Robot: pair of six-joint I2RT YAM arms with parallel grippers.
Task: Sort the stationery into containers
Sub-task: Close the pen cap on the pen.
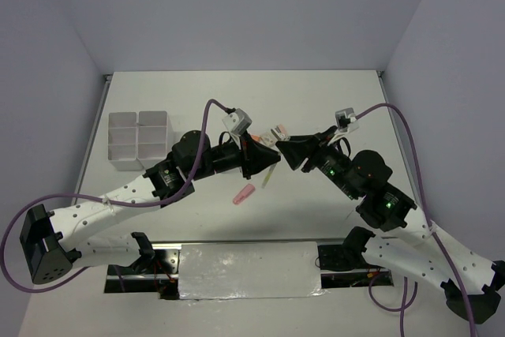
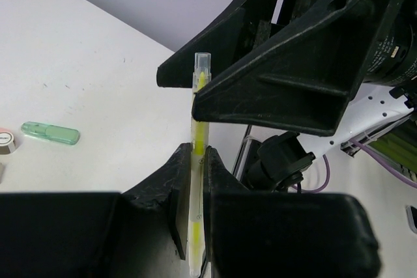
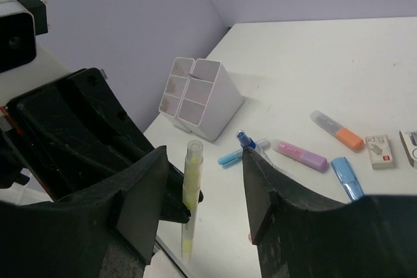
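My left gripper [image 2: 197, 152] is shut on a thin yellow pen [image 2: 198, 136], held upright above the table's middle. My right gripper [image 3: 205, 161] faces it with its jaws open on either side of the pen's [image 3: 191, 187] upper part; the pen stands close to the left finger and clear of the right one. In the top view the two grippers [image 1: 259, 155] [image 1: 290, 151] meet tip to tip, with the pen [image 1: 269, 177] showing below them. The white six-compartment organizer [image 1: 139, 140] [image 3: 202, 96] stands at the table's left.
Loose stationery lies on the table: a green marker [image 2: 51, 133], a light blue marker [image 3: 229, 157], a blue-capped bottle [image 3: 246, 139], a pink marker [image 3: 301, 155], an orange-tipped marker [image 3: 337, 129], another blue marker [image 3: 346, 177] and an eraser [image 3: 379, 151]. A pink item [image 1: 244, 193] lies below the grippers.
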